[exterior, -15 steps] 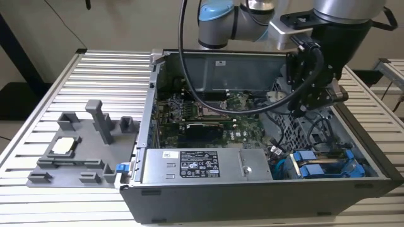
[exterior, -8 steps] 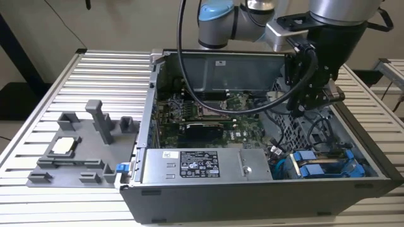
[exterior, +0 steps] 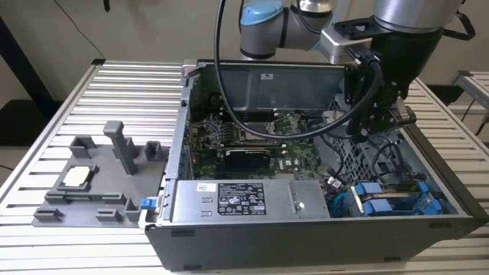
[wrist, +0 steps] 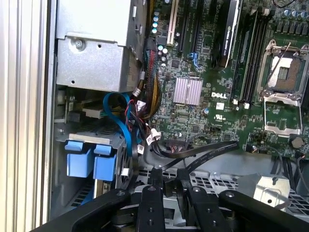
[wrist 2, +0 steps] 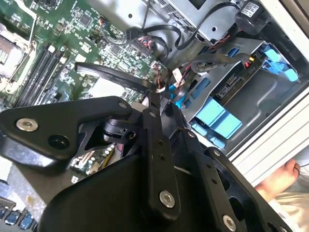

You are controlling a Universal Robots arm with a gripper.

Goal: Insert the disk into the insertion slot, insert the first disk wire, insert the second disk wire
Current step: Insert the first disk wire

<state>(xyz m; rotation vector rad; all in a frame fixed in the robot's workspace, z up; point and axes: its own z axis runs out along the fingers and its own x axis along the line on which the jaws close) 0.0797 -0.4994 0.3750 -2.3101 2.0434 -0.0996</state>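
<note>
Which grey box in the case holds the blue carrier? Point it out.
The insertion slot at the exterior view's right; the other grey box bears a white sticker instead.

Looks bright and even over the slatted table (exterior: pixel 114 86); sinks into shadow under the computer case (exterior: pixel 290 86) far wall; glares pale off the slats in the first wrist view.

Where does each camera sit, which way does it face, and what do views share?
Exterior view: off the arm, looking down into the open computer case; arm and gripper reach in.
First wrist view: on the wrist, past the gripper toward the motherboard and blue carrier.
Second wrist view: on the wrist, along the gripper toward the disk.
Both wrist views share gripper and motherboard.
</note>
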